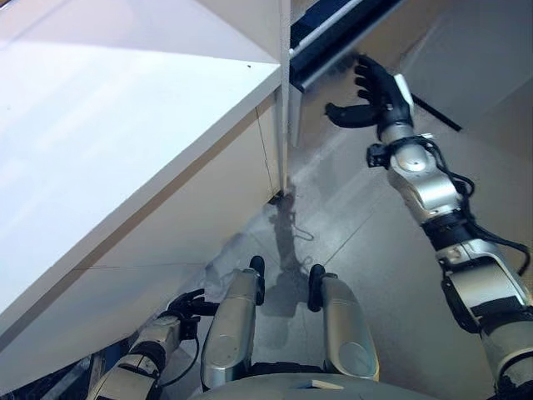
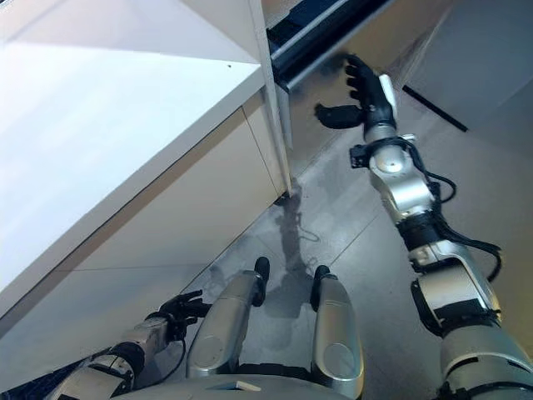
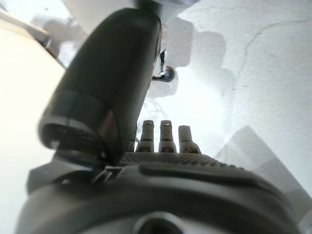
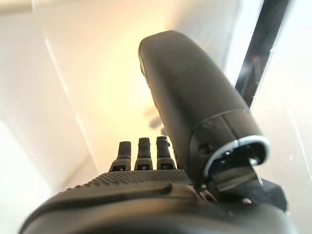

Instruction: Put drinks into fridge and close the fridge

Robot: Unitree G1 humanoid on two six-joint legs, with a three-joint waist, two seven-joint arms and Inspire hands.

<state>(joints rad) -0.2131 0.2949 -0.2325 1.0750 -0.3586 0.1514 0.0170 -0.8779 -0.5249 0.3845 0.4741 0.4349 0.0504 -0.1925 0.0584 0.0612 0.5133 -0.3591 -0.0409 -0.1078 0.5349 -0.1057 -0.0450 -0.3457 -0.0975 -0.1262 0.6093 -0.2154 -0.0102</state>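
Two hands in play, and neither one carries a drink. Up high, the right hand reaches out on a long arm, fingers spread and gently bent, thumb apart, holding nothing; it hovers just beside the fridge door, close to its dark lower edge, though actual contact cannot be judged. Down low, the left hand hangs beside the white cabinet, fingers loose and relaxed, also with nothing in it.

That one big white cabinet fills the whole left side, its vertical corner edge standing right next to the door, so the space between cabinet and door is narrow. Below everything lies a grey floor, bare where it shows.

The head views give both arms and the layout at once. The right wrist view adds something they do not: past the straight fingers and the thumb, a pale, warmly lit surface and a dark strip running beside it. The left wrist view shows its own fingers against pale floor, with the cabinet side and part of a robot leg.

No bottle or can shows in any view; the fridge interior stays out of sight.
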